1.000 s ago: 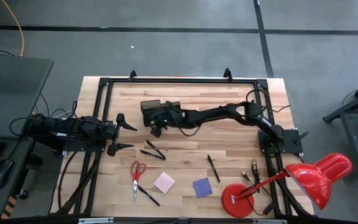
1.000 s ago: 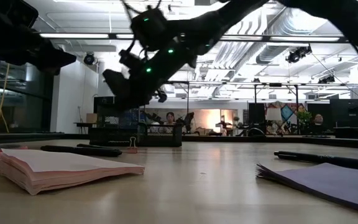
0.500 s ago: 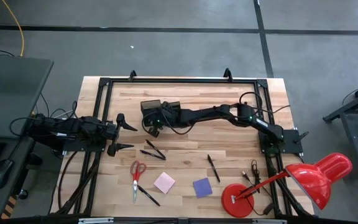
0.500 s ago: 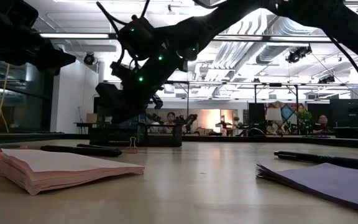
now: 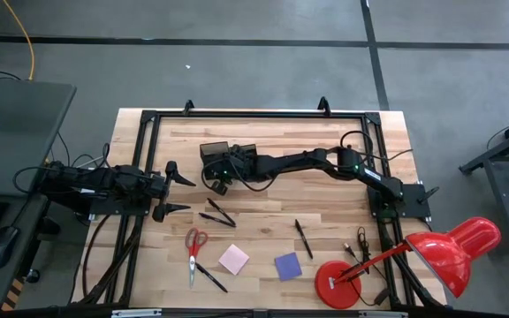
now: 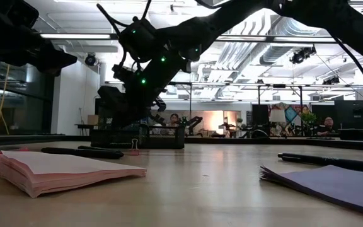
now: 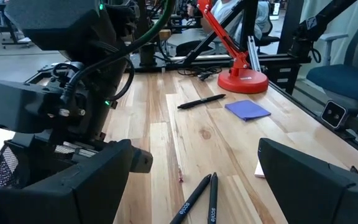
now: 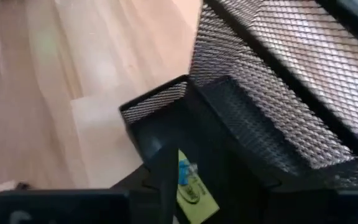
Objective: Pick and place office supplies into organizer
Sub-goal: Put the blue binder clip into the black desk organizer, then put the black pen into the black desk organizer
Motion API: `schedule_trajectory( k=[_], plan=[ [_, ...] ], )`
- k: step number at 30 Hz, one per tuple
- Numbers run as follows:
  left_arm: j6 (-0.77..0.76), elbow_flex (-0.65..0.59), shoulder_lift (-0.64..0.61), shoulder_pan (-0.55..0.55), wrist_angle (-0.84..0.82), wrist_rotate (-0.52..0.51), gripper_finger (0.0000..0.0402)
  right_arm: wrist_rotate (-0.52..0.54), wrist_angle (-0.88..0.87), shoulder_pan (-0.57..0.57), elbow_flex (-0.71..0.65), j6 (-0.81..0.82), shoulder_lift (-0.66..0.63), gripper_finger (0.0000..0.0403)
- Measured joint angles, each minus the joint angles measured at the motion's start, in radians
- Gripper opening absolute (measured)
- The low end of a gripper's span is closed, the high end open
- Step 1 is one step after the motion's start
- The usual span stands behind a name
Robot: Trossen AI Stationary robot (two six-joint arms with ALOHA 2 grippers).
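The black mesh organizer stands at the table's far left-centre. My right gripper hangs over its near side, tipped down at it. Its wrist view looks into a mesh compartment, where a dark thing with a yellow-and-blue label shows; what it is I cannot tell. On the table lie red-handled scissors, a pink pad, a purple pad and black pens. My left gripper waits open at the left edge.
A big red desk lamp stands on its round base at the near right corner, its head beyond the table edge. Loose cables lie beside it. A black frame runs round the tabletop.
My right arm has stretched lower, and its gripper has sunk a little and tipped further down at the organizer, shifting slightly toward the table's left. In the last half second it has kept still.
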Motion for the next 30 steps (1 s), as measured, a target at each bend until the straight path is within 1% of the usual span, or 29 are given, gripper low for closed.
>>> schedule_trajectory(
  k=[2,5,10,14,17,20,25,28,30],
  plan=[
    [0.0,0.0,0.0,0.0,-0.001,0.0,0.0335,0.036,0.006,0.001,0.0,0.025,0.0,0.0129],
    [0.0,0.0,0.0,0.0,-0.003,0.0,0.0335,0.101,-0.003,0.009,0.0,-0.004,0.0,0.0134],
    [0.0,0.0,0.0,0.0,-0.005,0.0,0.0335,0.091,-0.019,0.045,0.0,-0.052,-0.009,0.0128],
    [0.0,0.0,0.0,0.0,-0.015,0.0,0.0335,0.1,-0.114,0.095,0.0,-0.074,-0.049,0.0121],
    [0.0,0.0,0.0,0.0,-0.016,0.004,0.0335,0.14,-0.215,0.151,0.0,-0.056,-0.071,0.0116],
    [-0.001,0.0,0.0,0.0,-0.016,0.008,0.0335,0.167,-0.267,0.215,0.0,-0.005,-0.083,0.0113],
    [-0.014,0.0,0.0,0.0,-0.016,0.008,0.0335,0.174,-0.37,0.316,0.0,0.108,-0.09,0.0116],
    [-0.014,0.0,0.0,0.0,-0.015,0.007,0.0335,0.206,-0.458,0.365,0.0,0.212,-0.097,0.0122],
    [-0.014,0.0,0.0,0.0,-0.011,0.003,0.0335,0.234,-0.555,0.392,-0.001,0.297,-0.112,0.0123]
  ],
)
